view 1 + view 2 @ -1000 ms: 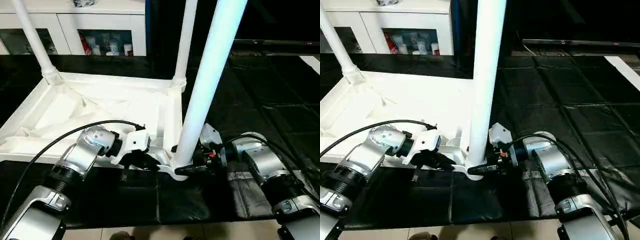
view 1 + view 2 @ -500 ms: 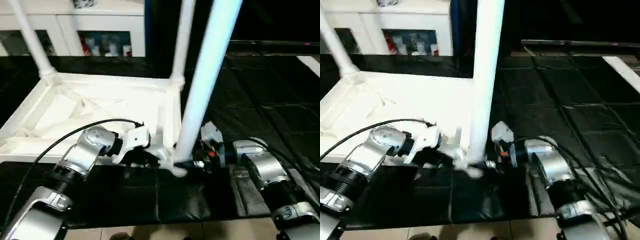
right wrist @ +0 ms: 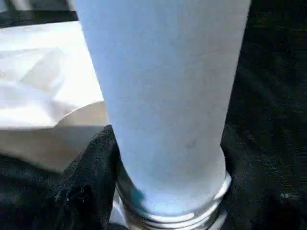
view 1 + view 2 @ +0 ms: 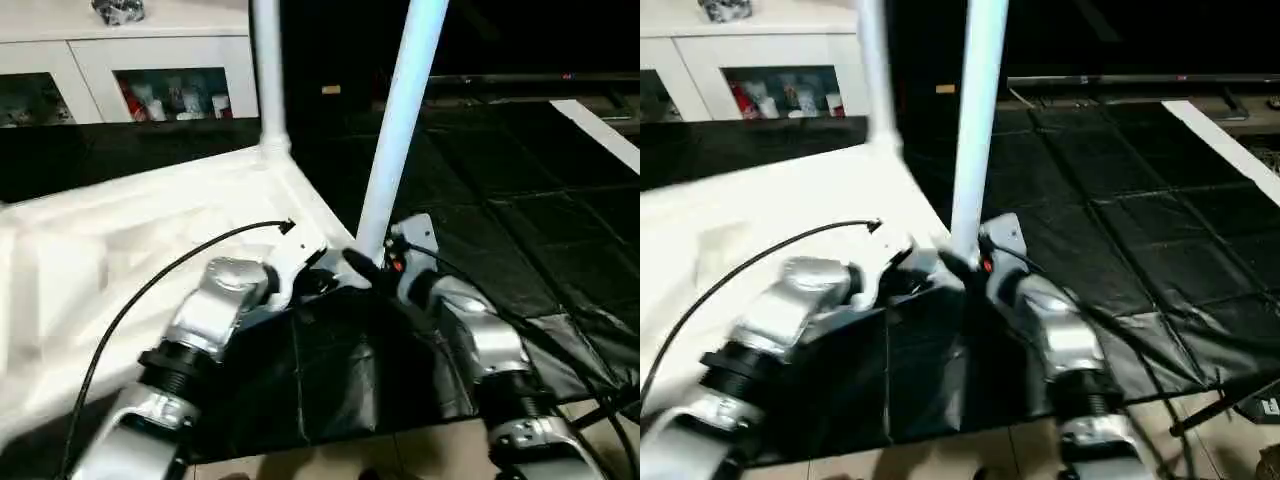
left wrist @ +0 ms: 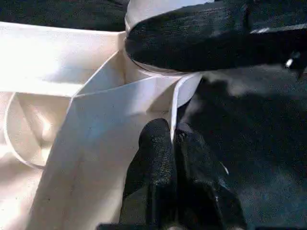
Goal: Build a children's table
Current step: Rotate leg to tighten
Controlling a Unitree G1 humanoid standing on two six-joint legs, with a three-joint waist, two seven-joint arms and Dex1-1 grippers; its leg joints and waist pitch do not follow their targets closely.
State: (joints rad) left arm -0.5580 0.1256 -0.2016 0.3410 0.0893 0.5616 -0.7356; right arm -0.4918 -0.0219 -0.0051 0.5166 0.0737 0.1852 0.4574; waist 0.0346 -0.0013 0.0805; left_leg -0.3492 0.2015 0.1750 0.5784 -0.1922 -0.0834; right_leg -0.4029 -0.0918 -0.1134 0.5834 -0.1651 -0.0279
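The white table top (image 4: 120, 250) lies underside up on the left. One white leg (image 4: 266, 70) stands in its far corner socket. Another leg (image 4: 400, 130) rises from the near corner, between my two arms. My right gripper (image 4: 372, 268) is shut on the base of this near leg (image 3: 163, 96), just above the socket. My left gripper (image 5: 173, 143) is shut on the thin rim of the top (image 5: 110, 124) right beside that corner. In the left wrist view, a black finger (image 5: 192, 43) of the right gripper crosses in front of the socket.
A black mat (image 4: 520, 200) covers the floor under and to the right of the table. A white glass-door cabinet (image 4: 150, 80) stands at the back left. A white strip (image 4: 600, 130) lies at the far right, and pale floor tiles (image 4: 420, 455) show at the near edge.
The whole picture has shifted, so the camera moved. Both grippers keep their hold. The near corner with its leg now sits farther from me, and the leg stands more upright.
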